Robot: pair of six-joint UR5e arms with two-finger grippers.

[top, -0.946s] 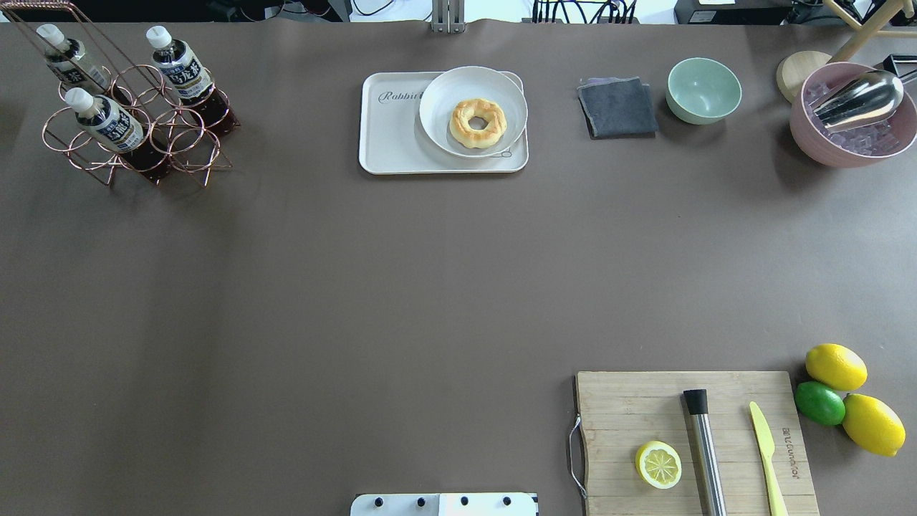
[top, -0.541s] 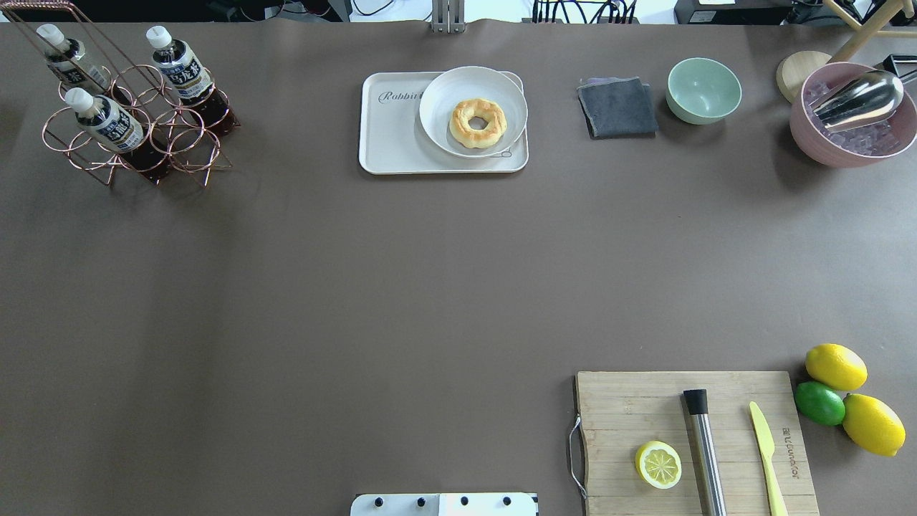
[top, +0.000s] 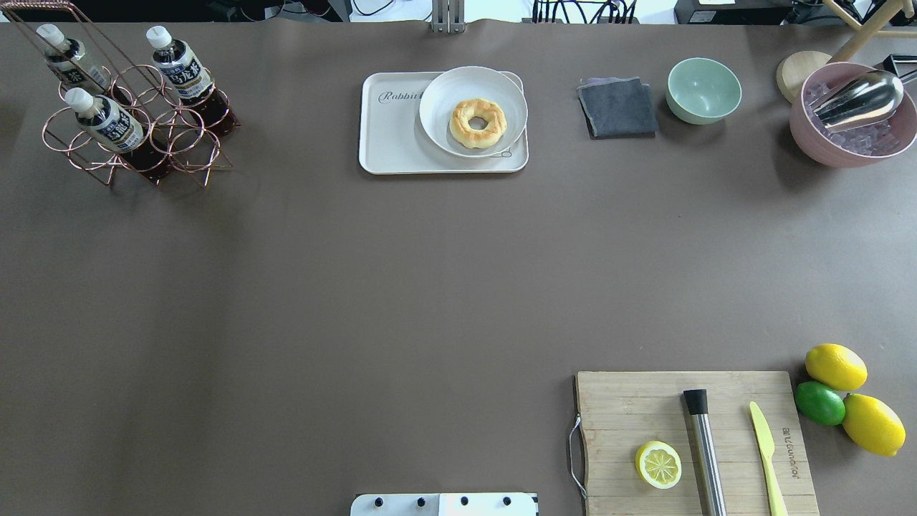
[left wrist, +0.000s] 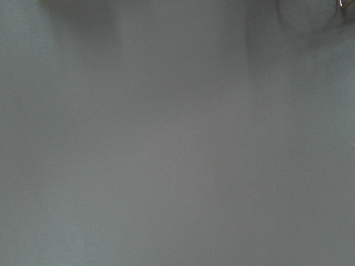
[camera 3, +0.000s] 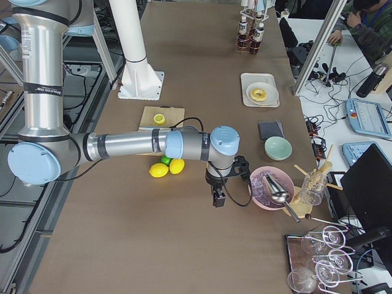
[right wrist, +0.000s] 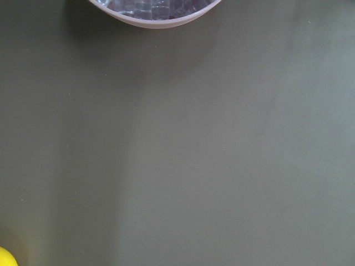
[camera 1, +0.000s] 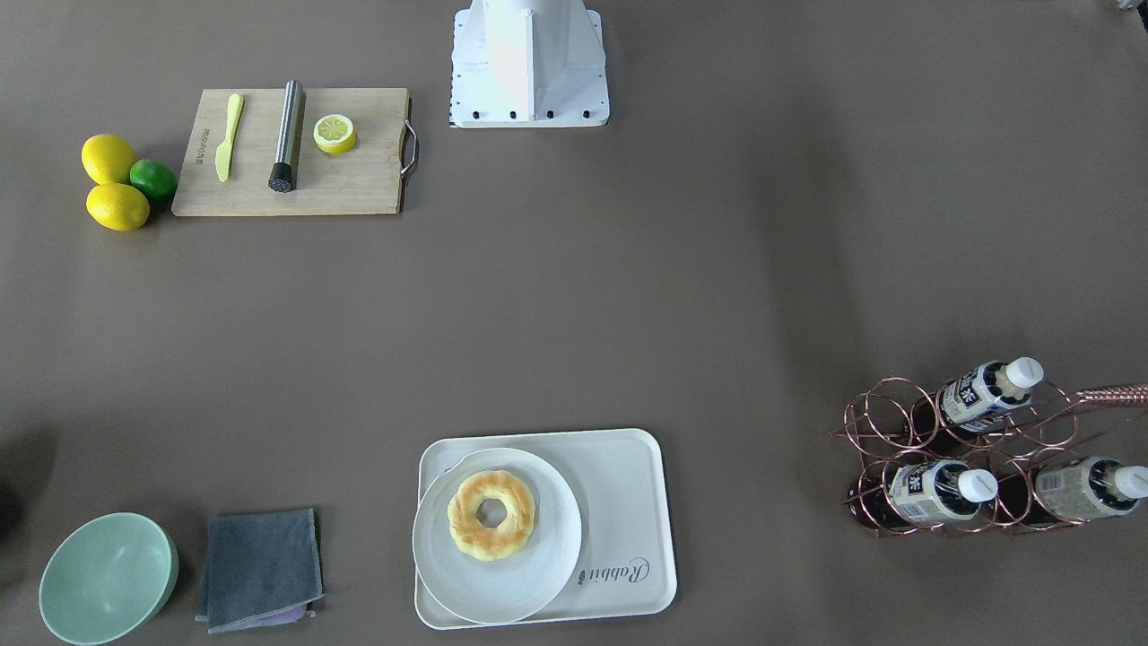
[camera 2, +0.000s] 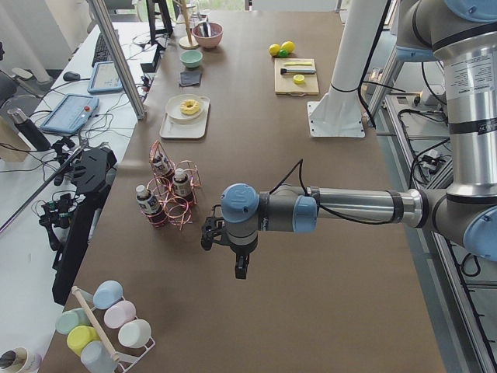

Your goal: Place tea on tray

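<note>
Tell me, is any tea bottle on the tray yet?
Not yet. All three tea bottles sit in the copper wire rack, apart from the tray, which holds only a plate with a doughnut.

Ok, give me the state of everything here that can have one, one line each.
tea bottles: three, capped, standing in the wire rack.
tray: holds only the plate.
plate: holds a doughnut.
green bowl: empty.
cloth: folded.
pink bowl: filled with ice, scoop resting in it.
lemon half: cut face up on the cutting board.
left gripper: open or shut, cannot tell.
right gripper: open or shut, cannot tell.
</note>
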